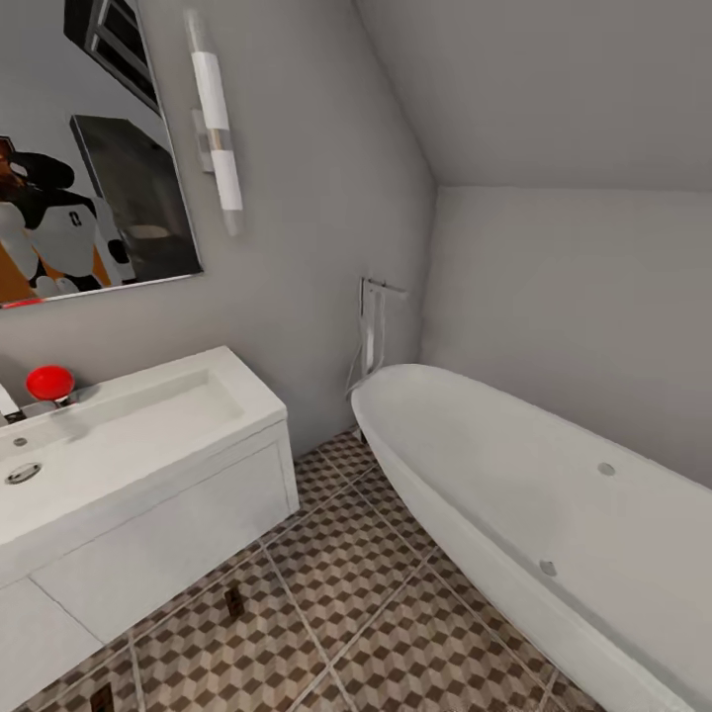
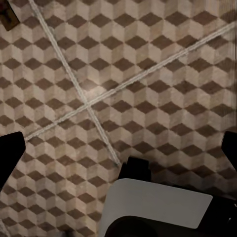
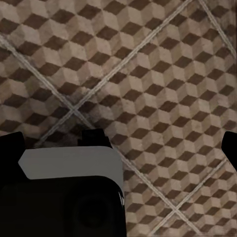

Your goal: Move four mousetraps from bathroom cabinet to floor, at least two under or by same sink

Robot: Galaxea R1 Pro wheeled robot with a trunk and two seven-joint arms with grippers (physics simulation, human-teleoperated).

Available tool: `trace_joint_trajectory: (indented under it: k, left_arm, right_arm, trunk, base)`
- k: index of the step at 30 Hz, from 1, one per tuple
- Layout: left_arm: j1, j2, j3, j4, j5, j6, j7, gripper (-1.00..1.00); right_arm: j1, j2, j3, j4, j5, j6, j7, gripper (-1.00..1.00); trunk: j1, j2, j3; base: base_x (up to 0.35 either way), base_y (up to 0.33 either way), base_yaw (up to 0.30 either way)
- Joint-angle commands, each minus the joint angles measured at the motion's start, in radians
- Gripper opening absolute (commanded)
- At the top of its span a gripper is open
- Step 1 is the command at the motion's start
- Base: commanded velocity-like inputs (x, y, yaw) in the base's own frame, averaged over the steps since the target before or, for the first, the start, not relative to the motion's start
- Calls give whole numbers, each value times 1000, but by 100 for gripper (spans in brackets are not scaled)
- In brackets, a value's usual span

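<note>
Two mousetraps lie on the bathroom floor [image 1: 396, 623] in front of the sink's white drawers: one small dark board [image 1: 234, 601] near the drawer front, another [image 1: 101, 698] at the picture's lower edge. The sink [image 1: 148, 415] is a white trough basin at the left. A dark brown corner, perhaps a mousetrap [image 2: 7, 18], shows on the tiles in the left wrist view. My left gripper [image 2: 119, 154] hangs open over the tiles, holding nothing. My right gripper [image 3: 118, 147] is open too, above bare tiles. The cabinet is in view.
A white oval bathtub [image 1: 554, 514] fills the right side, with a chrome filler [image 1: 374, 326] at its head. A red round object [image 1: 49, 382] sits by the sink's tap. A mirror [image 1: 89, 148] and wall light [image 1: 220, 129] hang above. Tiled floor runs between sink and tub.
</note>
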Motion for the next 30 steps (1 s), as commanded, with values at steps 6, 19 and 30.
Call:
trace_joint_trajectory:
  k: [6,19,30]
  left_arm:
    - [-1,3,-8,-3,10,-4,8,100]
    - [-1,1,-9,-6,5,-2,8,100]
    - [0,0,-9,-9,6,-2,8,100]
  right_arm:
    - [-1,1,8,3,-10,-5,-1,100]
    - [-1,4,8,10,-10,-4,0,100]
    - [0,4,9,10,-10,-4,1,100]
  trunk:
    - [0,-1,4]
    - [0,-1,15]
    - [0,-1,24]
  base:
    - [0,0,-259]
    - [0,0,-259]
    - [0,0,-259]
